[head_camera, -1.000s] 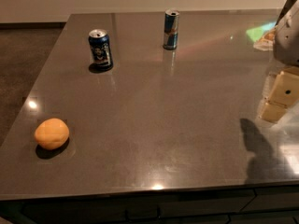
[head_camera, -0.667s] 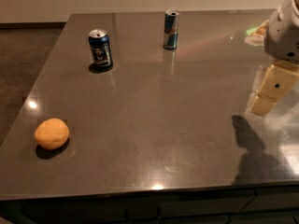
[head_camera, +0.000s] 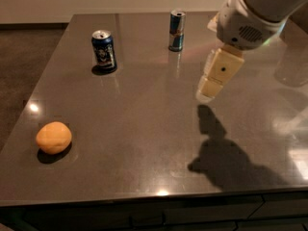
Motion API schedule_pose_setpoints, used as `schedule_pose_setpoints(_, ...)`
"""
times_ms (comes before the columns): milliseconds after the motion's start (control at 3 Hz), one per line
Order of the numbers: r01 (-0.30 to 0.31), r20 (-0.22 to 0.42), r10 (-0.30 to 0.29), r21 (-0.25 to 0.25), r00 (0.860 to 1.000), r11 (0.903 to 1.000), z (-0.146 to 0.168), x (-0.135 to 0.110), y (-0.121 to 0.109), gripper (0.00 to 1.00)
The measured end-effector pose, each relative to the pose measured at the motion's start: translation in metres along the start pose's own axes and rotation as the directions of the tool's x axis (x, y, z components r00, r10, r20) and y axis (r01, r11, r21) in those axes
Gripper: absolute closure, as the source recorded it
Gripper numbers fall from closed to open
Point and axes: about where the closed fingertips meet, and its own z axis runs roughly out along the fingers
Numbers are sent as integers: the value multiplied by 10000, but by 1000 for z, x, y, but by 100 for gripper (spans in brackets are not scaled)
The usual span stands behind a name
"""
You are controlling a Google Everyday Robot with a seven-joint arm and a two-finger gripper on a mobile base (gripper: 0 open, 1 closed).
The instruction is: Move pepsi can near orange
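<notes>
Pepsi can [head_camera: 104,51]: upright at the far left of the counter [head_camera: 144,129], not yet grasped.
Orange [head_camera: 54,137]: near-left edge, well apart from the can.
Gripper [head_camera: 209,91]: over the counter's right-middle, carrying nothing; the jaws are open.
Left to do: seemingly everything, from reach and grasp to carry and set-down.

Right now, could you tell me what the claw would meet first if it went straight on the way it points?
Probably the table top just below it: the claw hangs right of centre, pointing down; depth is unclear.
</notes>
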Motion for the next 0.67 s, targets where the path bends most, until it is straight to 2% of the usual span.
schedule_pose_setpoints(667, 188, 946, -201, 147, 9953, 9997, 48, -80, -12, 0)
